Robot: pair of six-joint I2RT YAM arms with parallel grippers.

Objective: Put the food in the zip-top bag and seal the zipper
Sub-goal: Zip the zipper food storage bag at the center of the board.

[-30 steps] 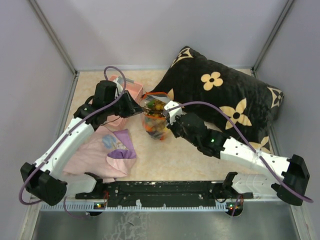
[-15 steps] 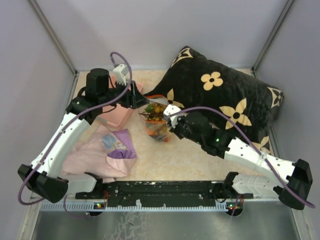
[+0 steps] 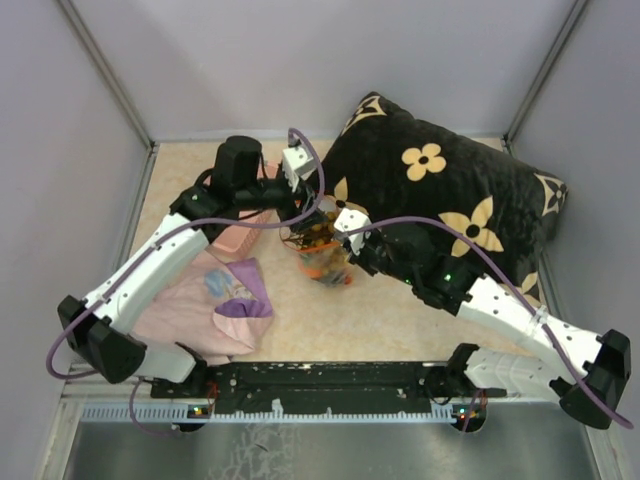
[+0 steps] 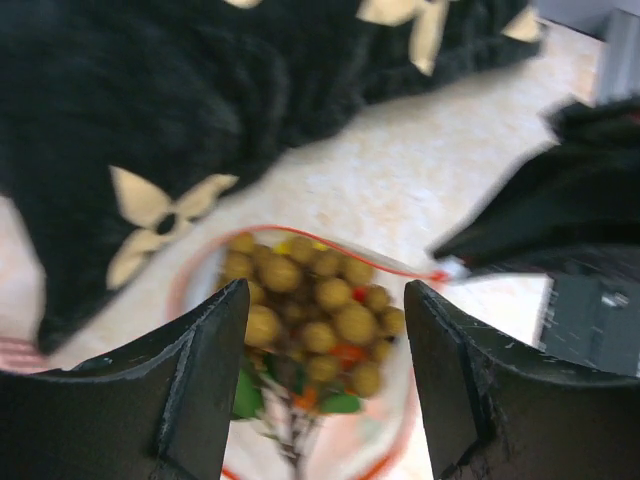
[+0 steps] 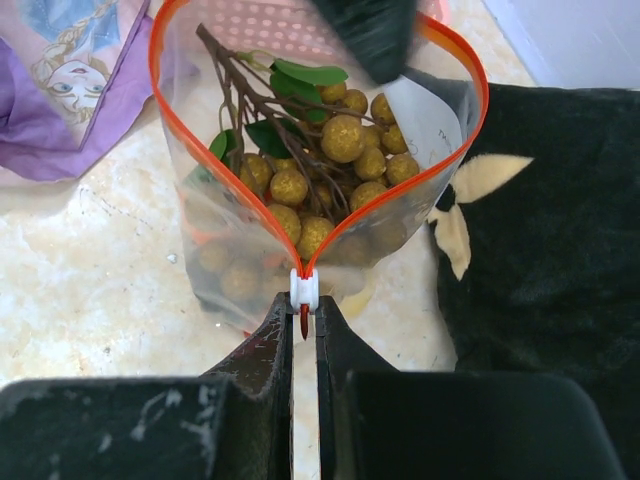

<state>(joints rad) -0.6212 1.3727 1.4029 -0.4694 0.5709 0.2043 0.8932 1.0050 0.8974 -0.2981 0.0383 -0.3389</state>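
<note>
The clear zip-top bag (image 3: 322,258) stands open-mouthed on the table between the arms. Olive-brown grapes (image 5: 340,160) with twigs and green leaves fill its top, and orange fruit (image 3: 318,267) shows lower down. The orange-red zipper (image 5: 462,150) rings the open mouth. My right gripper (image 5: 303,318) is shut on the zipper's end tab just behind the white slider (image 5: 303,290). It also shows in the top view (image 3: 347,238). My left gripper (image 4: 325,335) is open and empty, hovering over the bag's mouth and the grapes (image 4: 310,305); the top view shows it too (image 3: 305,205).
A black pillow (image 3: 450,190) with cream flowers lies at the back right, close to the bag. A pink basket (image 3: 243,228) stands left of the bag under the left arm. A pink-purple cloth (image 3: 215,300) lies at the front left.
My left arm has swung right from beside the pink basket to over the bag's mouth. My right gripper has kept its hold on the zipper end, and the bag has shifted slightly right.
</note>
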